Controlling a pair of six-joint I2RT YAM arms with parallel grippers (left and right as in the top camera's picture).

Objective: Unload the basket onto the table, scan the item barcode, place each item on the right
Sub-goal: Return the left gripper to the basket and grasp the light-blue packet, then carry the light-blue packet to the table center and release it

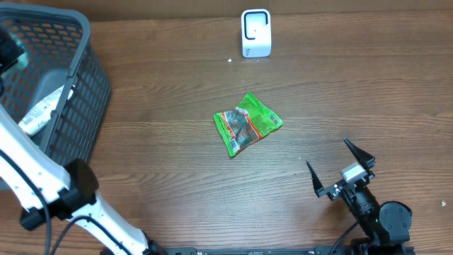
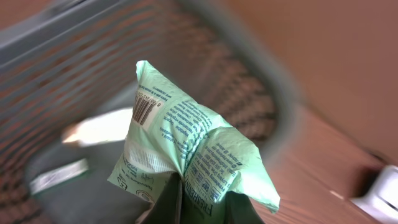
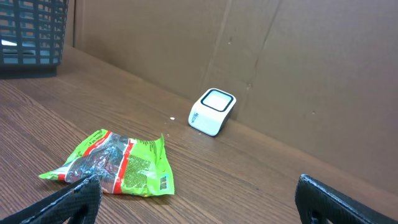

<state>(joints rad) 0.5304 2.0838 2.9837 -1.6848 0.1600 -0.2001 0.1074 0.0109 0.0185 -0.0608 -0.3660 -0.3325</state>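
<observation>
jaws of the left gripper (image 2: 200, 211) were clamped on a pale green packet (image 2: 186, 149) above them, basket (image 2: 56, 68) behind it, while those of the right gripper (image 3: 199, 202) stood wide apart, a green snack bag (image 3: 118, 163) ahead.

A mint-green packet (image 2: 186, 155) carries dark green print and a black barcode. The bench (image 1: 177, 198) is brown wood grain. A bright green packet (image 1: 248, 122) has red and silvery patches. The barcode scanner (image 1: 255, 32) is white, the mesh basket (image 1: 92, 92) dark grey, the right tool (image 1: 327, 151) black.
</observation>
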